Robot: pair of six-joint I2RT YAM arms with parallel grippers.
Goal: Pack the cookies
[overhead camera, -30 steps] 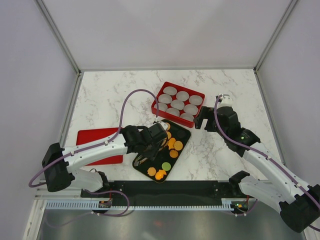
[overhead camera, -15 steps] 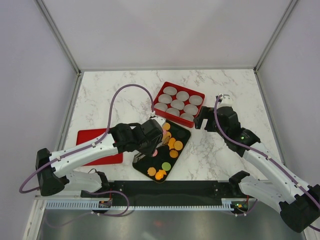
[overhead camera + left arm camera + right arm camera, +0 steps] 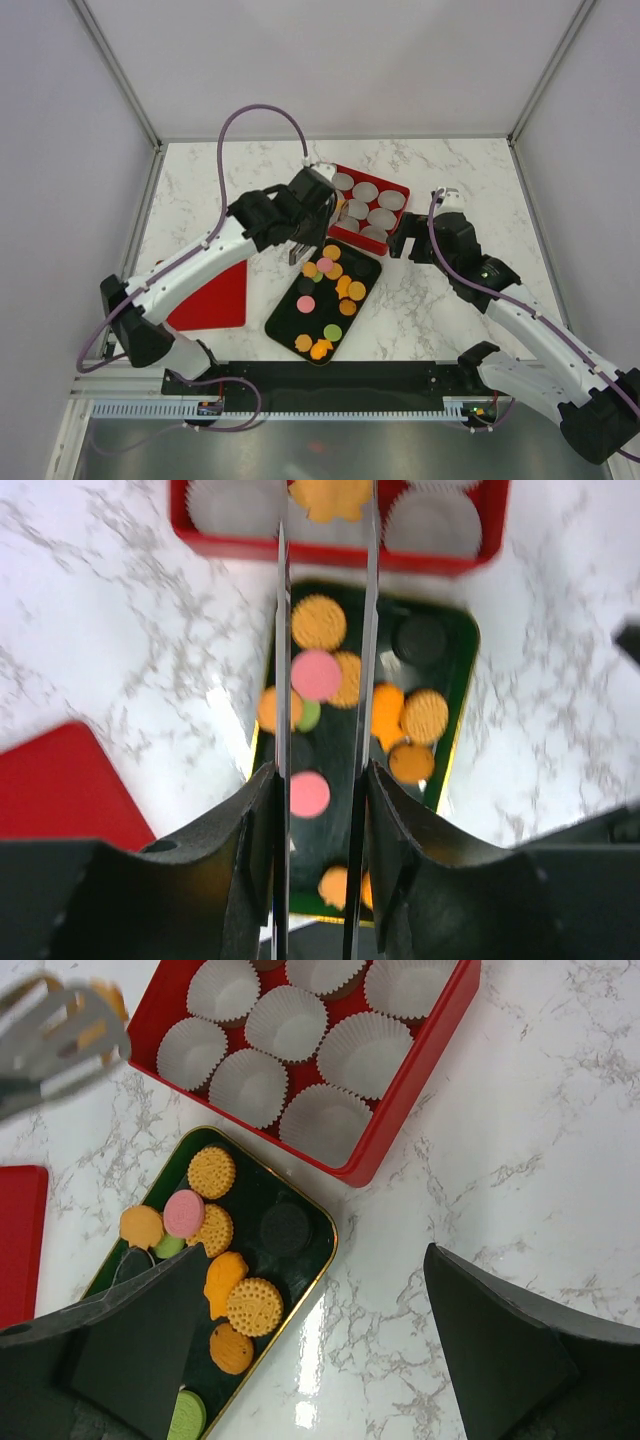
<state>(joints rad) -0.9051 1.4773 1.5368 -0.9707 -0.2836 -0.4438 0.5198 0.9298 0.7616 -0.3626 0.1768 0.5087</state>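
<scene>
My left gripper [image 3: 312, 208] is shut on a pair of thin metal tongs [image 3: 283, 650]. The tong tips pinch an orange scallop-edged cookie [image 3: 328, 498] over the near left side of the red box [image 3: 397, 232]. The box holds several white paper cups [image 3: 287, 1022]. The tongs and cookie also show at the top left of the right wrist view [image 3: 100, 1005]. More cookies [image 3: 343, 288], orange, pink, green and dark, lie on the black tray [image 3: 288, 318]. My right gripper [image 3: 413, 242] is open and empty, above the marble right of the tray.
A flat red lid [image 3: 210, 298] lies on the table left of the black tray, partly under my left arm. The red box wall [image 3: 420, 1080] stands just behind the tray's gold rim [image 3: 330, 1245]. White walls enclose the table.
My left arm has risen from the black tray and swung back to the red box, carrying the orange cookie in the tongs. The right arm has not moved.
</scene>
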